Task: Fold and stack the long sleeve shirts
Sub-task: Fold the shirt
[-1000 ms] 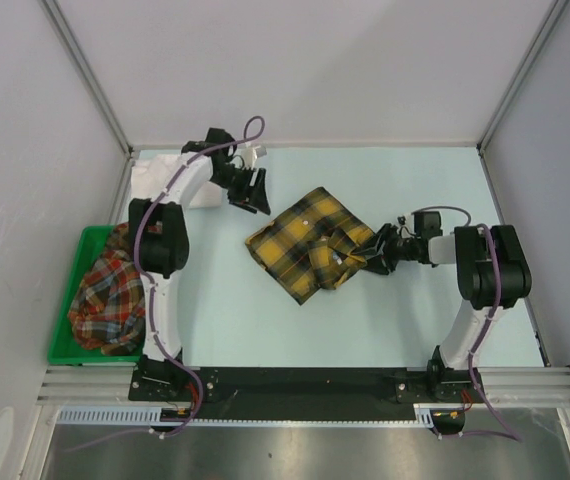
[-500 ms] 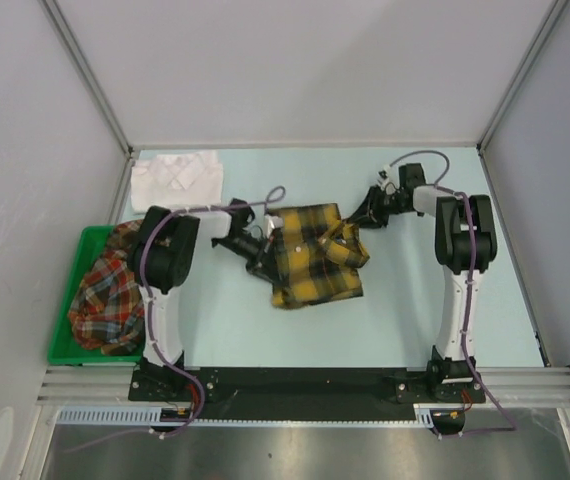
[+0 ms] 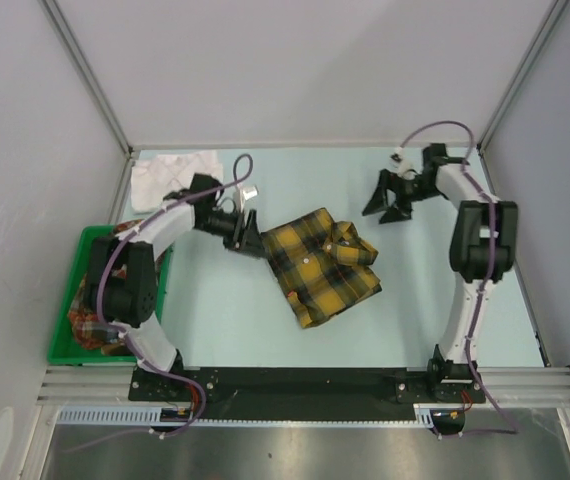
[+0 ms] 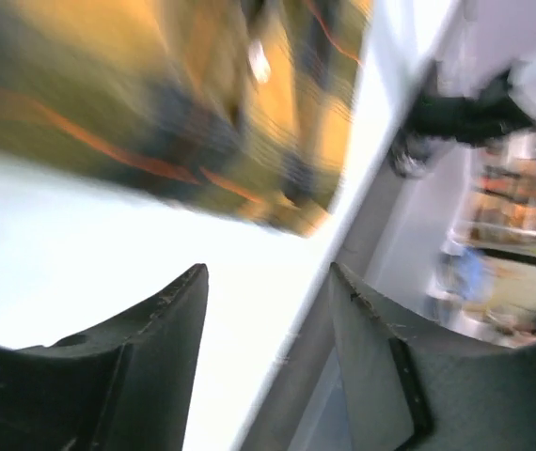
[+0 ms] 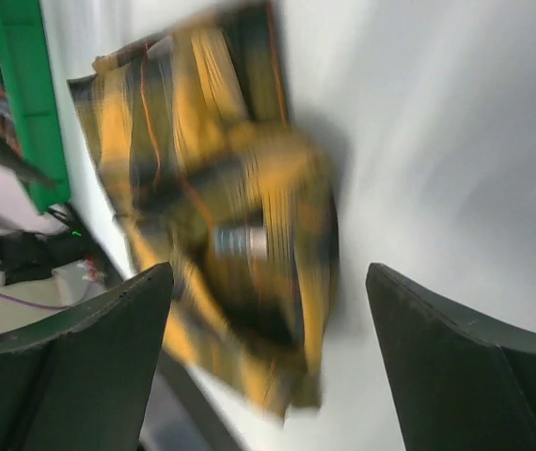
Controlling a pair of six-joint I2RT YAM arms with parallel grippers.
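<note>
The yellow-and-black plaid shirt (image 3: 320, 262) lies folded in the middle of the table, collar to the right. It shows blurred in the left wrist view (image 4: 202, 103) and the right wrist view (image 5: 221, 216). My left gripper (image 3: 247, 241) is open and empty, just off the shirt's upper left edge, with nothing between its jaws in the left wrist view (image 4: 268, 282). My right gripper (image 3: 385, 207) is open and empty, raised at the back right, apart from the shirt, also seen in the right wrist view (image 5: 268, 272). The white shirt (image 3: 170, 175) lies folded at the back left corner. The red-orange plaid shirt (image 3: 87, 328) lies in the bin, mostly hidden by my left arm.
A green plastic bin (image 3: 85, 355) stands at the left edge of the table. Grey walls close in the table at the back and both sides. Both wrist views are motion-blurred.
The right gripper let go of the yellow plaid shirt and swung to the back right. The left gripper came from the back to the shirt's left edge. The shirt turned and shifted.
</note>
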